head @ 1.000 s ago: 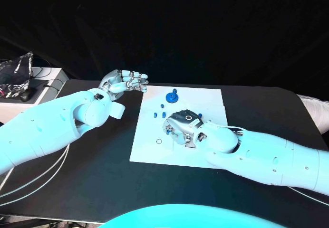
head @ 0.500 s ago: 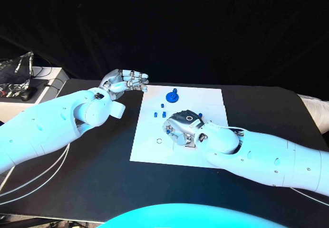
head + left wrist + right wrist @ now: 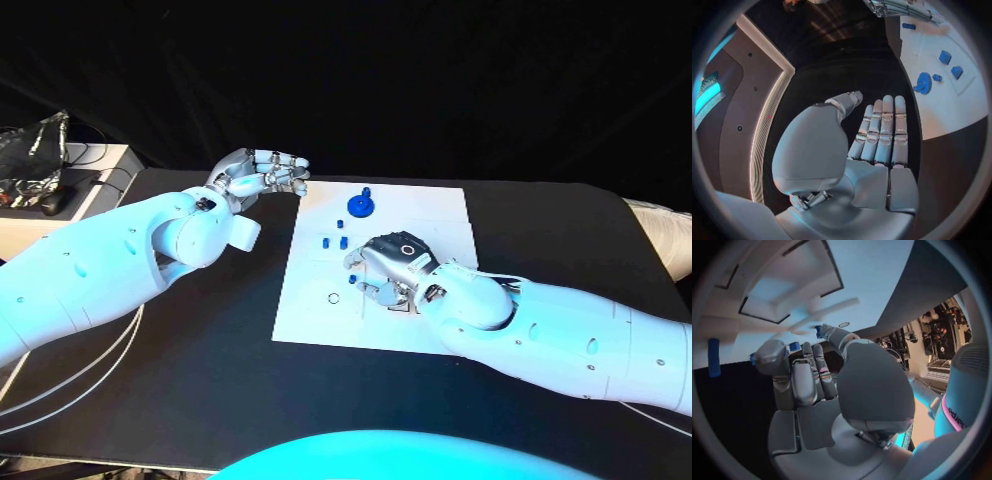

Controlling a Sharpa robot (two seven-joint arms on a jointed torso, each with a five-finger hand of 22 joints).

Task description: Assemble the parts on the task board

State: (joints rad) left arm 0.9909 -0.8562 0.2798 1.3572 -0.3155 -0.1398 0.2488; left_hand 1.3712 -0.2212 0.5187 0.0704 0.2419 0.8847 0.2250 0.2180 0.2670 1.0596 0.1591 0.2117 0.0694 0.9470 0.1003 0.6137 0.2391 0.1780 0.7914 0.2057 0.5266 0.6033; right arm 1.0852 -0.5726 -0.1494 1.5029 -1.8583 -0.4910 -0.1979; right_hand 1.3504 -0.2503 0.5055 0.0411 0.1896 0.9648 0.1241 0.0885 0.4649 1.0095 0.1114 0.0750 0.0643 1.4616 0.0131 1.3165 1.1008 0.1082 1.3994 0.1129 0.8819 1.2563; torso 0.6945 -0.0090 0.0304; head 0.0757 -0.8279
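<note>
Right robot hand (image 3: 387,268) is low over the middle of the white task board (image 3: 440,210), fingers curled in. In the right wrist view its fingertips (image 3: 826,332) are close to a small blue part (image 3: 819,331). Left robot hand (image 3: 264,172) is up in the air just past the board's far left corner, fingers straight and close together, holding nothing. A round blue part (image 3: 361,206) and some small blue pegs (image 3: 335,241) sit on the board's far side. The board lies on the black table (image 3: 188,340).

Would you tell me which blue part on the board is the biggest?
The round blue part at the task board's far edge; the others nearby are only small pegs.
</note>
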